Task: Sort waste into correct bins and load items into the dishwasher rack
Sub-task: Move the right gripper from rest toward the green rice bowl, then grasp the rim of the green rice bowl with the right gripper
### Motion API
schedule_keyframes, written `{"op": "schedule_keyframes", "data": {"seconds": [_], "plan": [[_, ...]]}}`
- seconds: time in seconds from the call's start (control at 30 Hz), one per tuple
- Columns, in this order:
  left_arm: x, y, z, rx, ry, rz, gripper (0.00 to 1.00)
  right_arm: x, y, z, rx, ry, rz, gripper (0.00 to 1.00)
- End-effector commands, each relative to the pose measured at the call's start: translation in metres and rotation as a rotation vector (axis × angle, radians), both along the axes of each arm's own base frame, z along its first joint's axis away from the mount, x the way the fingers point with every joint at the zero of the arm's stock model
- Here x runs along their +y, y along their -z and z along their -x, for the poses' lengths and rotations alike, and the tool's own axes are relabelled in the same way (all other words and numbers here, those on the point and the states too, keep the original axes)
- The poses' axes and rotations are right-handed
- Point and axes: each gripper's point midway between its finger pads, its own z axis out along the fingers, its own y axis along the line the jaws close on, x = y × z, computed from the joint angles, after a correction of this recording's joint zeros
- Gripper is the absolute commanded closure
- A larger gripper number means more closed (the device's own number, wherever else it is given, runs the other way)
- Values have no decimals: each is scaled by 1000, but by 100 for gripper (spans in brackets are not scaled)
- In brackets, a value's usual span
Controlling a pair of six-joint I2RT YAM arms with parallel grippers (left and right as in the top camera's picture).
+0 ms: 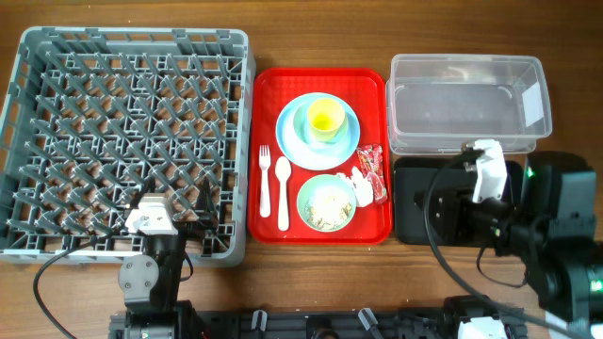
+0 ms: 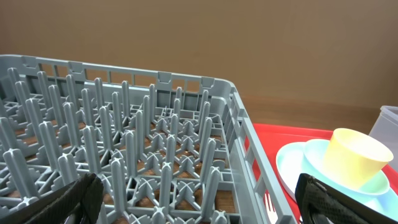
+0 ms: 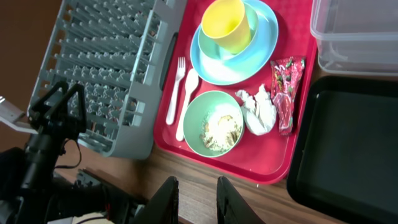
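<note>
The grey dishwasher rack point(image 1: 132, 132) fills the left. On the red tray point(image 1: 320, 231) a light blue plate point(image 1: 294, 141) holds a yellow cup point(image 1: 324, 117) nested in a pale blue bowl point(image 3: 251, 22). A mint-green bowl point(image 1: 328, 202) holds rice-like scraps. A white fork point(image 1: 265, 179) and spoon point(image 1: 283, 193) lie left of it. Crumpled red-and-white wrappers point(image 1: 372, 174) lie at its right. My left gripper point(image 2: 199, 205) is open and empty over the rack's front edge. My right gripper point(image 3: 196, 202) is open and empty, above the black tray point(image 1: 415, 202).
The clear tub point(image 1: 466, 102) stands behind the black tray at the right. The red tray lies between the rack and the bins. Bare wooden table runs along the front edge point(image 3: 249, 186). Cables trail from both arms.
</note>
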Motion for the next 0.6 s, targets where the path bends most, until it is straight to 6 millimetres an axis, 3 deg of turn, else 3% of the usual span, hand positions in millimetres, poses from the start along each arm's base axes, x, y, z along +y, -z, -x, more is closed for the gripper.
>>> {"op": "schedule_keyframes", "data": {"seconds": [0.0,0.13,0.3,0.4,0.57], "plan": [[-2,1,0,0,12,4,0,-4,4,13,-35,12,15,78],[-2,1,0,0,12,4,0,-20,20,16,-16,73,97,78],[-4,-6,0,-26,27,3,0,-15,19,15,-55,10,118,78],[-24,-42,6,-134,144,30,0,-7,19,14,-64,-34,118,78],[-39,-129,33,-210,229,108,0,22,38,2,14,-170,152,77]]}}
